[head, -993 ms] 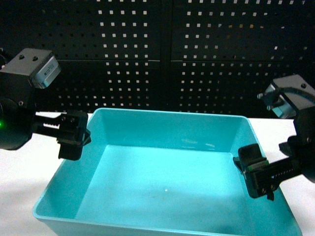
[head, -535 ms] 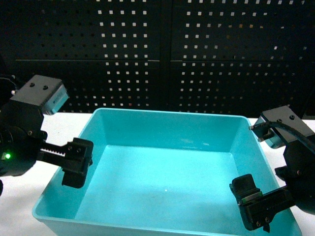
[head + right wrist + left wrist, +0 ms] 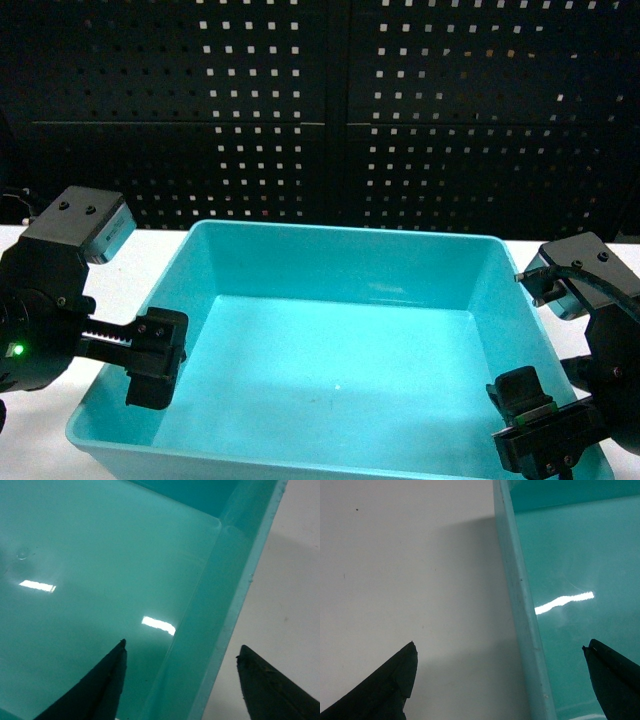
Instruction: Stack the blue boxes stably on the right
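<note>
Jaws spread, each gripper straddles a side wall of the shallow rectangular light turquoise plastic tub: left gripper over its left wall, right gripper over its right.

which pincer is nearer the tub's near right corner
Right. The right pincer straddles the turquoise tub's right wall near that corner, open; the left pincer straddles the left wall opposite, open.

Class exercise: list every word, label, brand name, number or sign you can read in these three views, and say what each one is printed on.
No readable text in any view.
The turquoise tub is plain, with no marking on its walls or floor.
The white table and the black pegboard carry no print.
The pale panel on the left arm's camera housing may carry print, but it is too small and blurred to read.
</note>
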### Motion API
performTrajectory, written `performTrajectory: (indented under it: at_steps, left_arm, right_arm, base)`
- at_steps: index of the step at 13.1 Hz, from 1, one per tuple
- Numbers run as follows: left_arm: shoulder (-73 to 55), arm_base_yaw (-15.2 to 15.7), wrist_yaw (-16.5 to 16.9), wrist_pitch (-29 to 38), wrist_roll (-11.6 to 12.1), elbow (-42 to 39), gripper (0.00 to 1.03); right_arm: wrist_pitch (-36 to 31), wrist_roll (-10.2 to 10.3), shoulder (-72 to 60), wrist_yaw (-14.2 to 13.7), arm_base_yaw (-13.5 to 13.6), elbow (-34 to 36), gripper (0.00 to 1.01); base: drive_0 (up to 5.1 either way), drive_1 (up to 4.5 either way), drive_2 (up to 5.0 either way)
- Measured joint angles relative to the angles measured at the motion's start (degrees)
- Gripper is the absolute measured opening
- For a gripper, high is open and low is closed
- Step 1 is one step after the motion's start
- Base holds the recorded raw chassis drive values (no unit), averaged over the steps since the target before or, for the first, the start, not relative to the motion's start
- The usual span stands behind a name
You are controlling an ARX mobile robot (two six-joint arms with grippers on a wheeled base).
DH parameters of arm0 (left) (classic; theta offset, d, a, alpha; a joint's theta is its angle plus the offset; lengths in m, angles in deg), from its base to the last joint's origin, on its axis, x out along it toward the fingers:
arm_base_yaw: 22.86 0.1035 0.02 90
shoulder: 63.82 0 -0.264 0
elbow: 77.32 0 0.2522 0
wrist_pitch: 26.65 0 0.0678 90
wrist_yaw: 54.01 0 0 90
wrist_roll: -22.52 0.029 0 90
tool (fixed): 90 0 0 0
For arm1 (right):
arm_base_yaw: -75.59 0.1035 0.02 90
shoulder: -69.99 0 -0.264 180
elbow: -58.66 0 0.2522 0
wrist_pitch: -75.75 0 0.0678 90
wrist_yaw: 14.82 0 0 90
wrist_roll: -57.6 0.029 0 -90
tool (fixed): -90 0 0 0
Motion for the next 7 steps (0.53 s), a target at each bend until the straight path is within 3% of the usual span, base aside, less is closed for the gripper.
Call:
performTrajectory:
  at_steps: [5, 6, 7]
  left_arm:
    - [0.02, 0.35, 0.79, -1.27, -2.21, -0.44, 0.98]
    - [0.04, 0.33, 1.36, -1.99, -3.43, -0.44, 0.98]
    - [0.07, -1.16, 2.12, -6.38, -9.18, 0.00, 0.98]
  right_arm:
    - [-0.68, 0.42, 0.00, -0.26, 0.00, 0.76, 0.22]
    - [-1.20, 2.19, -0.09, -0.83, -0.42, 0.90, 0.02]
    - [-1.49, 2.84, -0.09, -1.05, -0.26, 1.09, 0.02]
  base:
    - [0.0, 0.00, 0.0]
    - [0.0, 0.00, 0.0]
    - [0.0, 0.00, 0.0]
